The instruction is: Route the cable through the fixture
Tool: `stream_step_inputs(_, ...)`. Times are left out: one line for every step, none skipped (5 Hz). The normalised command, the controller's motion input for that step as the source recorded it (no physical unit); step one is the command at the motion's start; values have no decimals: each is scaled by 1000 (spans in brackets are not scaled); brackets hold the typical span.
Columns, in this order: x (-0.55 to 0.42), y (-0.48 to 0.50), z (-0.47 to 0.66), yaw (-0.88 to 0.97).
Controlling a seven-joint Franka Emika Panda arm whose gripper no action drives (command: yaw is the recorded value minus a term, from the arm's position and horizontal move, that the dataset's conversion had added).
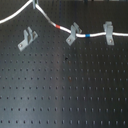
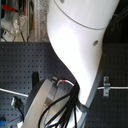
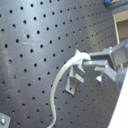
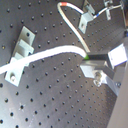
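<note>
The table (image 1: 65, 90) was a dark board with rows of small holes. The gripper (image 4: 95, 64) was clamped on the cable (image 4: 47, 52), which passed over the fixture (image 4: 19, 54), at the first exterior view's far left.

Landmark: black perforated board (image 3: 35, 45).
Cable (image 3: 60, 82): white, arcs over the board and passes through the gripper.
Gripper (image 3: 89, 64): grey fingers closed on the cable.
Grey clip (image 3: 75, 80): on the board, just beneath the gripped cable.
</note>
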Motion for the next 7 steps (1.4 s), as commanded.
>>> stream_step_inputs(-14, 31, 0, 0)
stream_step_inputs(-27, 296, 361, 206)
stream_step_inputs(-25, 398, 261, 537)
stream_step_inputs(34, 223, 318, 589)
stream_step_inputs(-36, 182, 261, 766)
stream_step_inputs(-60, -5, 296, 726)
stream_step_inputs(-136, 101, 145, 683)
